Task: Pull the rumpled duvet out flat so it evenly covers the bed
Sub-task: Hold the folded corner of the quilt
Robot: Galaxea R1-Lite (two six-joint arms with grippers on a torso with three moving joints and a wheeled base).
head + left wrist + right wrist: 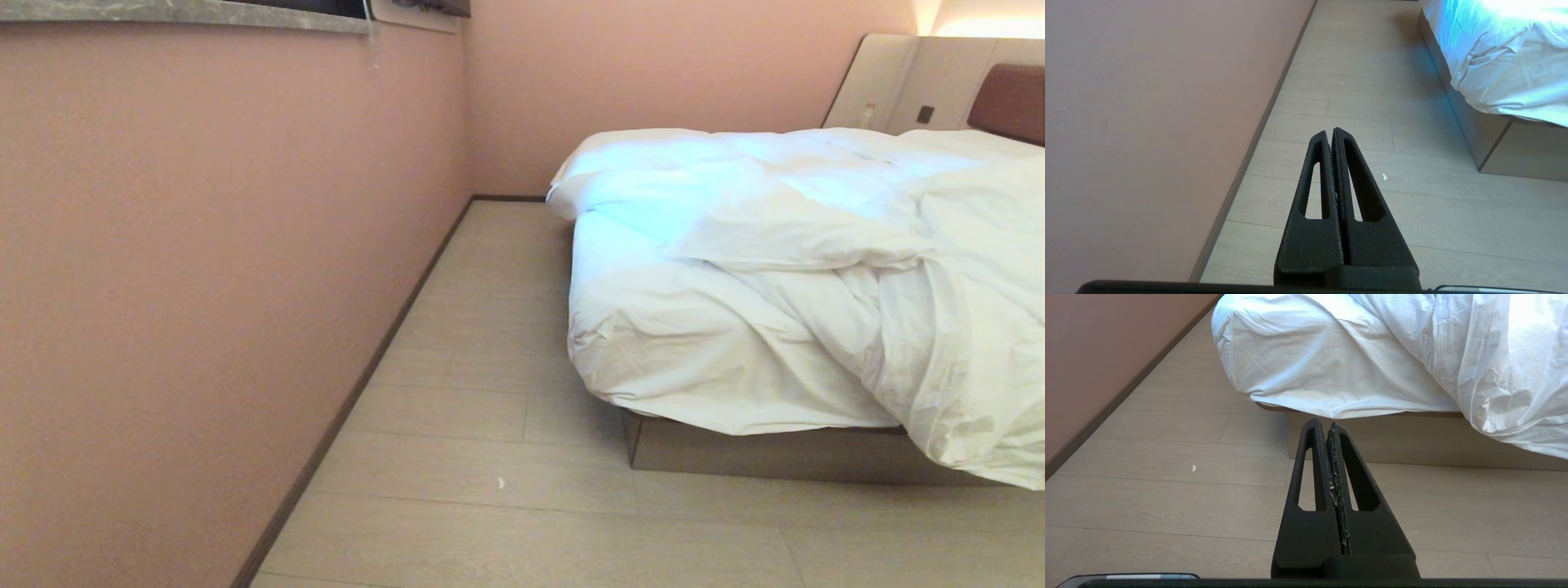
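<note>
A puffy white duvet [816, 269] lies rumpled and bunched on the bed [767, 457], folded back near the left corner and spilling over the foot at the right. In the right wrist view the duvet [1486, 367] hangs down past the grey-brown bed base [1412, 441]. Neither arm shows in the head view. My left gripper [1331, 132] is shut and empty, held well above the floor between wall and bed. With its fingers pressed together on nothing, my right gripper [1325, 424] points at the bed's foot, short of the base.
A pink wall [204, 286] with a dark skirting runs along the left, leaving a strip of pale wood floor [490, 392] beside the bed. A small white scrap [500, 483] lies on the floor. The brown headboard [1012, 102] stands far right.
</note>
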